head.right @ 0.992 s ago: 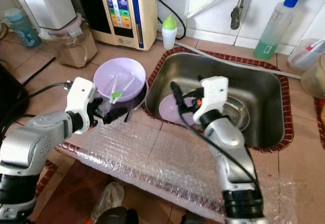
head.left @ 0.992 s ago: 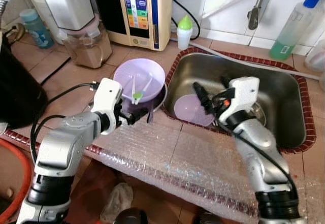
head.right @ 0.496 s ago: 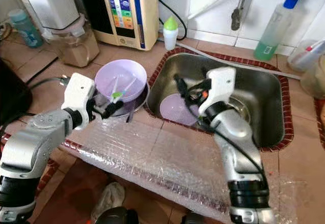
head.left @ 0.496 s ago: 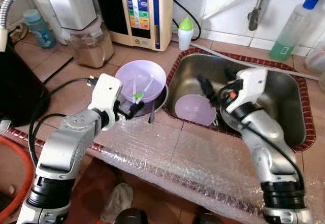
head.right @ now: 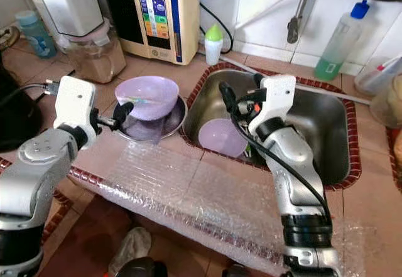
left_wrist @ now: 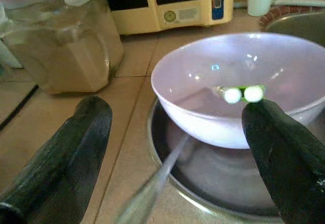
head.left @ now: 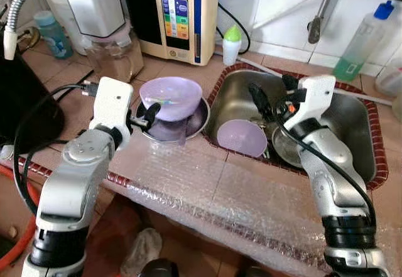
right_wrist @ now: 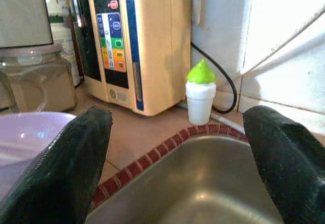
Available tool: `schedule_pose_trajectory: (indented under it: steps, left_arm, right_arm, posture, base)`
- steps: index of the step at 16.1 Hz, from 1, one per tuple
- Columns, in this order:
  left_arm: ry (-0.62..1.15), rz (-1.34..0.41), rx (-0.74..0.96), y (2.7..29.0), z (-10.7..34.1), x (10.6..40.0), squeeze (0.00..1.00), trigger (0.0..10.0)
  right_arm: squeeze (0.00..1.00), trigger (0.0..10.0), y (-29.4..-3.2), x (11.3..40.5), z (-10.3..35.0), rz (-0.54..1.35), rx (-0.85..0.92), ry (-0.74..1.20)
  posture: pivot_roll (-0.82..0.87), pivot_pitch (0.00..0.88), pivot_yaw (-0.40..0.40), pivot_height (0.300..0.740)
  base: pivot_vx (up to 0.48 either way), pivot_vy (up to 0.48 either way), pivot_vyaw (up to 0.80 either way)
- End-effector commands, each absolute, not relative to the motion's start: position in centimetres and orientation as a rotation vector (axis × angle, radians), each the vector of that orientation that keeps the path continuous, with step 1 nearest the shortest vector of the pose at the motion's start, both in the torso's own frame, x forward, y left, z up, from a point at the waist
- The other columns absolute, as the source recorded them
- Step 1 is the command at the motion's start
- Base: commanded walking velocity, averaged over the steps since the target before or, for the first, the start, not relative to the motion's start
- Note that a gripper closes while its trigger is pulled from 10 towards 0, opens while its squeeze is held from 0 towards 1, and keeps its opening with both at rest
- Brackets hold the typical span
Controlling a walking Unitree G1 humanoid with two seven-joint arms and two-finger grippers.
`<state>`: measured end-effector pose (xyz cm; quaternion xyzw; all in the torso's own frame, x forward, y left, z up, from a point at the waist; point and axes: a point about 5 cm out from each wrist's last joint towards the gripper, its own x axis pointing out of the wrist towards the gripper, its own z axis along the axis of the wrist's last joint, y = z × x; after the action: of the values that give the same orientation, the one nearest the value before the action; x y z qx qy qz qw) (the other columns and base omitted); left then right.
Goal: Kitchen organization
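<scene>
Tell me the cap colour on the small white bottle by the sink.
Green cap, clearest in the right wrist view.

Both head eyes look down on the sink (head.left: 352,117) from above; wrist cameras sit low beside it, sharing the lilac bowl (left_wrist: 238,89).

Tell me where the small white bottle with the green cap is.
The small white bottle stands on the tiled counter at the sink's back-left corner, just right of the cream appliance, against the wall.

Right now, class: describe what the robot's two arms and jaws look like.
Both arms are silver with black elbow joints, ending in white boxy wrist housings. Black cables loop along each arm. The left gripper and right gripper each carry two long black fingers; the right wrist shows an orange spot.
</scene>
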<state>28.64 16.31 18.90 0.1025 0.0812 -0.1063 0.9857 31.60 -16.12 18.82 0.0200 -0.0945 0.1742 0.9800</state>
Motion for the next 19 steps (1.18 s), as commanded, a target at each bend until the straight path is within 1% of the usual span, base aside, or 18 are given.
schedule_pose_trajectory:
  steps: [1, 4, 8, 12, 14, 17, 19]
  left_arm:
    - [0.144, -0.206, 0.207, 16.4, 19.2, 28.5, 0.00, 10.0]
    - [0.113, -0.195, 0.186, 16.1, 19.7, 28.2, 0.00, 10.0]
    - [-0.007, -0.203, 0.205, 15.7, 20.7, 27.5, 0.00, 10.0]
    - [0.033, -0.173, 0.155, 16.2, 18.3, 25.9, 0.00, 10.0]
    - [-0.005, -0.182, 0.159, 16.1, 17.9, 25.2, 0.00, 10.0]
    - [-0.113, -0.190, 0.102, 15.3, 18.2, 25.0, 0.00, 10.0]
    - [-0.134, -0.200, 0.057, 15.0, 18.0, 25.2, 0.00, 10.0]
  right_arm:
    - [0.00, 10.0, -16.1, 31.8, 19.2, 0.345, 0.037, -0.207]
    - [0.00, 10.0, -15.9, 32.2, 19.2, 0.346, 0.038, -0.212]
    - [0.00, 10.0, -15.5, 32.3, 19.1, 0.345, 0.051, -0.212]
    - [0.00, 10.0, -15.1, 32.3, 18.8, 0.358, 0.057, -0.206]
    - [0.00, 10.0, -15.2, 32.3, 18.8, 0.361, 0.058, -0.205]
    - [0.00, 10.0, -14.4, 32.0, 18.8, 0.426, 0.067, -0.198]
    - [0.00, 10.0, -13.7, 31.7, 18.7, 0.492, 0.105, -0.179]
  posture:
    - [0.02, 0.000, 0.013, 0.740]
    - [0.03, 0.000, 0.006, 0.740]
    - [0.04, 0.000, 0.004, 0.740]
    - [0.04, 0.000, 0.005, 0.740]
    - [0.04, 0.000, 0.001, 0.740]
    - [0.04, 0.000, -0.005, 0.740]
    - [0.04, 0.000, -0.007, 0.740]
  base:
    - [0.000, 0.000, 0.00]
    - [0.000, 0.000, 0.00]
    - [0.000, 0.000, 0.00]
    - [0.000, 0.000, 0.00]
    - [0.000, 0.000, 0.00]
    - [0.000, 0.000, 0.00]
    - [0.000, 0.000, 0.00]
